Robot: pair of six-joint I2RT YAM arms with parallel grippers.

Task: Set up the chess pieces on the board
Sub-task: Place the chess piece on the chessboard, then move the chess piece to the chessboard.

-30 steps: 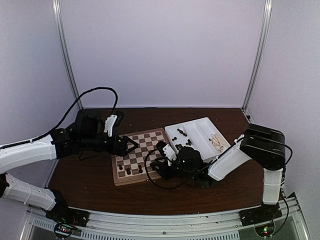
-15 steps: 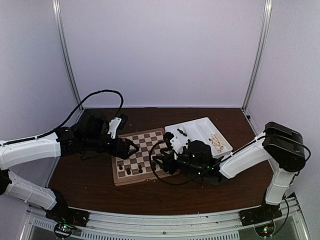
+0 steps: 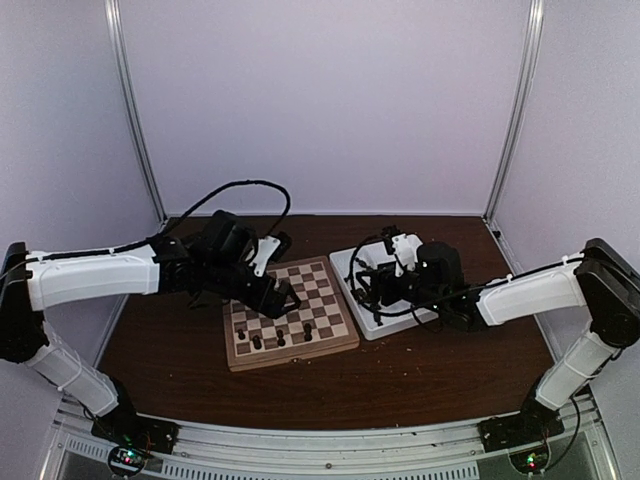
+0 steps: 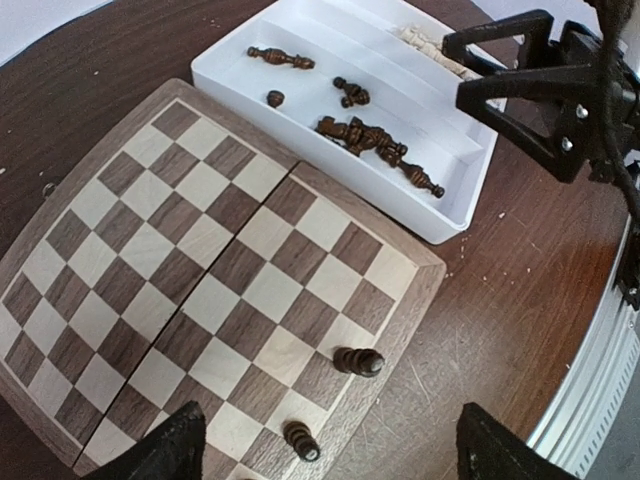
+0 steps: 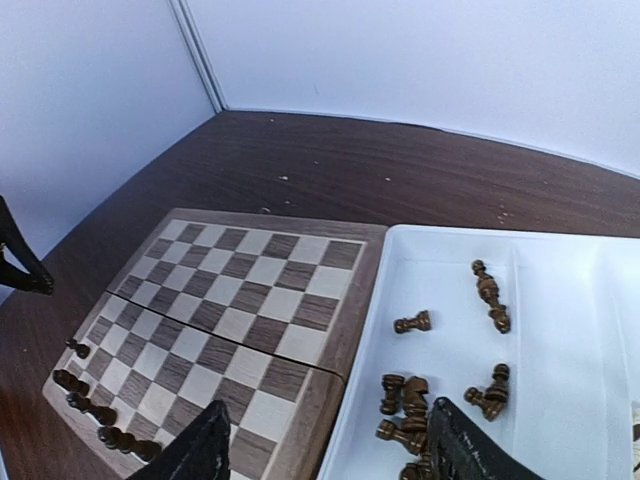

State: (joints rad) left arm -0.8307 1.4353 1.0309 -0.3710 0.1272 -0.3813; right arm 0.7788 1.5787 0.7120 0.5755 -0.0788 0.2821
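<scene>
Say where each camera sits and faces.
Top external: above, behind the bases, looking down at the board; both arms show.
Left wrist: on left gripper over the board, facing the tray; own fingertips.
Right wrist: on right gripper over the tray, facing the board; own fingertips.
Wrist views share board, tray, chess pieces.

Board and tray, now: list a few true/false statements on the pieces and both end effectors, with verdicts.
1. Dark pieces stand along one edge of the board. True.
2. The right end effector is over the tray. True.
3. The tray holds no dark pieces. False: loose dark pieces lie in it, in compartments apart from the cream pieces.
4. The left end effector grips a piece. False: it is open and empty, above the board.
5. Pieces fill the middle of the board. False: the middle squares are bare.
</scene>
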